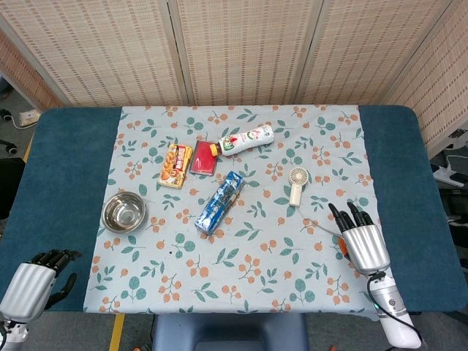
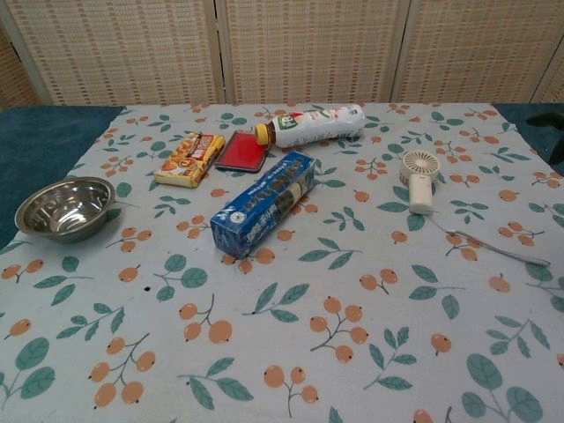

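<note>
My right hand [image 1: 361, 242] lies low at the front right of the floral cloth [image 1: 241, 281], fingers stretched forward and holding nothing. Its fingertips [image 1: 344, 216] reach close to the thin white cord [image 1: 316, 224] of a small white hand fan [image 1: 296, 184] [image 2: 420, 181]. My left hand [image 1: 34, 282] hovers off the front left corner over the blue table [image 1: 66, 161], fingers loosely bent, thumb apart, nothing in it; the steel bowl [image 1: 123, 212] [image 2: 64, 208] is the closest object. Only my right hand's fingertips show in the chest view.
A blue box [image 1: 220, 202] [image 2: 264, 204] lies slantwise mid-cloth. Behind it are a yellow snack pack [image 1: 175, 164] [image 2: 189, 159], a flat red packet [image 1: 204, 157] [image 2: 242, 152] and a white bottle [image 1: 246, 140] [image 2: 315, 124] on its side. Woven screens stand behind the table.
</note>
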`<state>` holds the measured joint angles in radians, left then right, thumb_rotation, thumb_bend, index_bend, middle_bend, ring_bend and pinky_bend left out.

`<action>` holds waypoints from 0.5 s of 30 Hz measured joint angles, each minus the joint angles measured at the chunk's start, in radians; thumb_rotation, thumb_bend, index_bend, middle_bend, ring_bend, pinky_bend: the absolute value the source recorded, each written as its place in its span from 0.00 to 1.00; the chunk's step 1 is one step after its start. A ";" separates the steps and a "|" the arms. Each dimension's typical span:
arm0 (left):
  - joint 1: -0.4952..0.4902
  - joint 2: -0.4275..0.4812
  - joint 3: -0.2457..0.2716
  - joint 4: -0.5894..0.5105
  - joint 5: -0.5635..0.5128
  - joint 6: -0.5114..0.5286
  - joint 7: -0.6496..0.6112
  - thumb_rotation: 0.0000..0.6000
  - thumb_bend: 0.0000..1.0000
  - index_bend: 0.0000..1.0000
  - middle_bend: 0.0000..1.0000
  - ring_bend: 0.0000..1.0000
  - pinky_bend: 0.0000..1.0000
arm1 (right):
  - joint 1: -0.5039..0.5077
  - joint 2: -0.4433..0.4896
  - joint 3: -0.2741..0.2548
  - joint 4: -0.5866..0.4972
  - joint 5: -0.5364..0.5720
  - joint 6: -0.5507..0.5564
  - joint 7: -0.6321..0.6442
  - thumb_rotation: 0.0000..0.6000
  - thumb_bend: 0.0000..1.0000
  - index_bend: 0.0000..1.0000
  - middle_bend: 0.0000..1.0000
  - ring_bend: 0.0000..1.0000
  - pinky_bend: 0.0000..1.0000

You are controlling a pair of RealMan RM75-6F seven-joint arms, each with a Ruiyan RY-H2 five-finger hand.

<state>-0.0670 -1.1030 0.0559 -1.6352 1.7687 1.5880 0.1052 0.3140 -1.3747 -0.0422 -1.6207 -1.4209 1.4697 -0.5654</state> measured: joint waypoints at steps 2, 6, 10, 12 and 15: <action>0.002 0.001 0.001 -0.001 0.001 0.002 0.001 1.00 0.43 0.33 0.40 0.37 0.50 | -0.003 0.001 0.004 -0.001 0.003 -0.008 -0.001 1.00 0.27 0.02 0.27 0.09 0.28; 0.008 0.004 0.005 -0.002 0.007 0.015 -0.001 1.00 0.43 0.33 0.40 0.37 0.49 | -0.010 0.001 0.011 -0.005 0.009 -0.027 -0.004 1.00 0.27 0.02 0.27 0.09 0.28; 0.011 0.007 0.002 -0.001 0.006 0.025 -0.013 1.00 0.43 0.33 0.40 0.37 0.49 | -0.011 -0.003 0.024 -0.008 0.015 -0.044 -0.010 1.00 0.28 0.04 0.29 0.13 0.28; 0.009 0.006 -0.002 -0.002 -0.003 0.019 -0.014 1.00 0.43 0.33 0.40 0.37 0.50 | -0.005 -0.011 0.034 0.000 0.013 -0.051 -0.013 1.00 0.33 0.09 0.43 0.29 0.33; 0.006 0.006 -0.005 -0.004 -0.011 0.010 -0.013 1.00 0.43 0.33 0.40 0.37 0.50 | 0.007 -0.031 0.049 0.032 0.007 -0.066 -0.005 1.00 0.50 0.13 0.69 0.56 0.52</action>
<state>-0.0605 -1.0970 0.0512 -1.6388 1.7577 1.5980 0.0925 0.3210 -1.4052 0.0064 -1.5886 -1.4141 1.4034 -0.5703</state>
